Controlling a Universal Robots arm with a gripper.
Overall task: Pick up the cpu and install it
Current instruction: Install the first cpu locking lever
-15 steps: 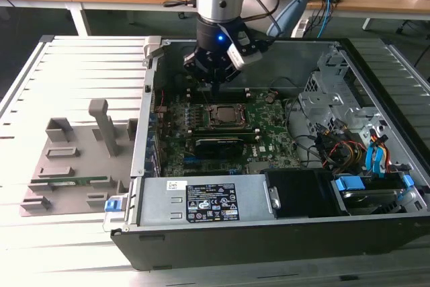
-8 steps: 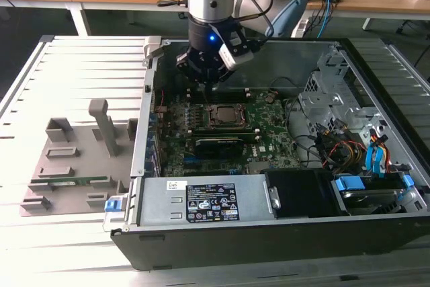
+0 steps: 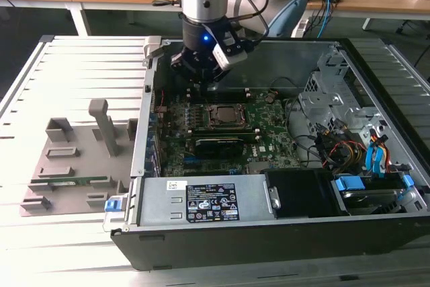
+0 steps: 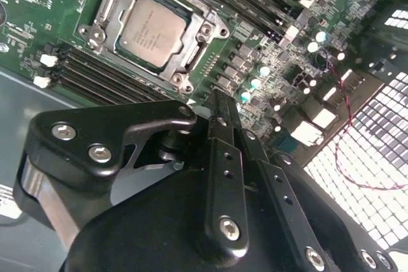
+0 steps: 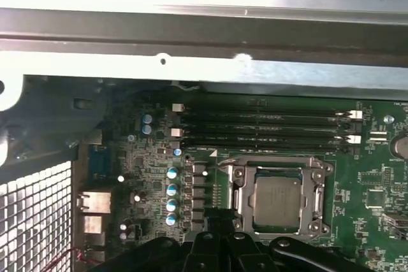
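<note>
Already seated: the thin square cpu with the dull silvery metal top (image 4: 152, 31) lying flat inside the dark square socket frame with the metal rim (image 4: 205, 31) on the green motherboard (image 5: 376, 176), top plate facing up, presumably so that the underside meets the socket contacts. Being square, no real long axis; edges parallel to the frame and to the long black memory slots (image 5: 261, 128) just beside it. Black gripper (image 4: 220, 109) hovering above the board, close to the socket but apart from it, the chip just ahead of the jaws and below them. Jaws seemingly pressed together with nothing between them, so apparently empty. Judged from this: chip placed, arm clear of it. Open black computer case (image 3: 269, 247) resting on the slatted grey metal surface (image 3: 74, 72).
</note>
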